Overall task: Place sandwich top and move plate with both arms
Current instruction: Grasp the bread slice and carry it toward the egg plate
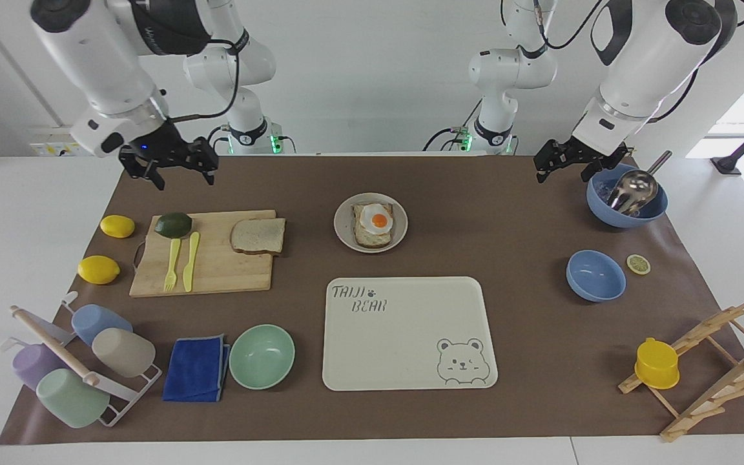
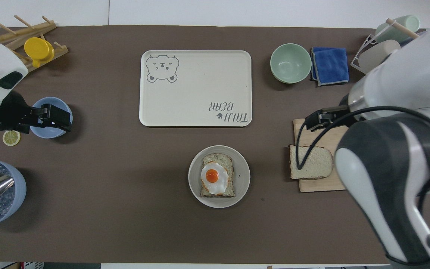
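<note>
The sandwich top (image 1: 258,236) (image 2: 310,161), a plain speckled slice, lies on the wooden cutting board (image 1: 217,271) at its edge toward the plate. The beige-grey plate (image 1: 344,226) (image 2: 243,175) sits mid-table and bears a bread slice topped with a fried egg (image 1: 372,224). My right gripper (image 1: 183,177) (image 2: 321,118) hangs open and empty in the air over the cutting board, apart from the slice. Also open and empty, my left gripper (image 1: 562,171) (image 2: 60,119) waits raised beside the small blue bowl.
A cream bear-printed tray (image 1: 409,332) lies farther from the robots than the plate. An avocado (image 1: 173,224), a yellow fork and a knife share the board; two lemons lie beside it. A mint bowl (image 1: 261,356), blue cloth, cup rack, small blue bowl (image 1: 595,276) and wooden rack ring the mat.
</note>
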`<move>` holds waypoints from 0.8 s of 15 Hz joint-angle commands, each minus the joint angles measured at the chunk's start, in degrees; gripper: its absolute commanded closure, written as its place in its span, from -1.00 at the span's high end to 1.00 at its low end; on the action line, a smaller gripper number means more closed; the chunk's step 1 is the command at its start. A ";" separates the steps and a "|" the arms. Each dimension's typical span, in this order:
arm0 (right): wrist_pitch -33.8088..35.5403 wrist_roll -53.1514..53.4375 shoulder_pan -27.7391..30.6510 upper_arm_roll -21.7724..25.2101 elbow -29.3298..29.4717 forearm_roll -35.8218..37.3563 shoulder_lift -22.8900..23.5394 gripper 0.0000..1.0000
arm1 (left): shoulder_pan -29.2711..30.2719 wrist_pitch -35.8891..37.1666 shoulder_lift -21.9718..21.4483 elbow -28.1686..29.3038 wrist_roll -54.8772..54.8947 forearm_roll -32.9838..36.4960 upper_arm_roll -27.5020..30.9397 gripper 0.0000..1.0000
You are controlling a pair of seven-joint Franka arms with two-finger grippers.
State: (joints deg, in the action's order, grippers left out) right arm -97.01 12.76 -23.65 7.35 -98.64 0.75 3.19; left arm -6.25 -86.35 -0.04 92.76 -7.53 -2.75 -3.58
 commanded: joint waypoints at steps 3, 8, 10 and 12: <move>-13.90 9.12 -7.46 0.21 -11.73 4.94 5.25 1.00 | 0.19 0.04 -1.55 1.55 -0.47 -0.50 0.15 1.00; -12.86 15.17 -10.27 0.21 -16.92 13.90 7.35 1.00 | 0.19 0.04 -1.55 1.55 -0.55 -0.50 0.15 1.00; -13.47 17.65 -10.54 0.21 -19.56 16.03 7.53 1.00 | 0.19 0.04 -1.55 1.55 -0.47 -0.50 0.15 1.00; -13.30 17.74 -10.37 0.21 -20.10 17.52 8.23 1.00 | 0.10 0.04 -1.55 1.55 -0.47 -0.50 0.15 1.00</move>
State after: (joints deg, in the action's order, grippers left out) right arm -110.10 29.23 -34.14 7.45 -117.19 15.79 11.61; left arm -6.25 -86.35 -0.04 92.75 -7.53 -2.75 -3.58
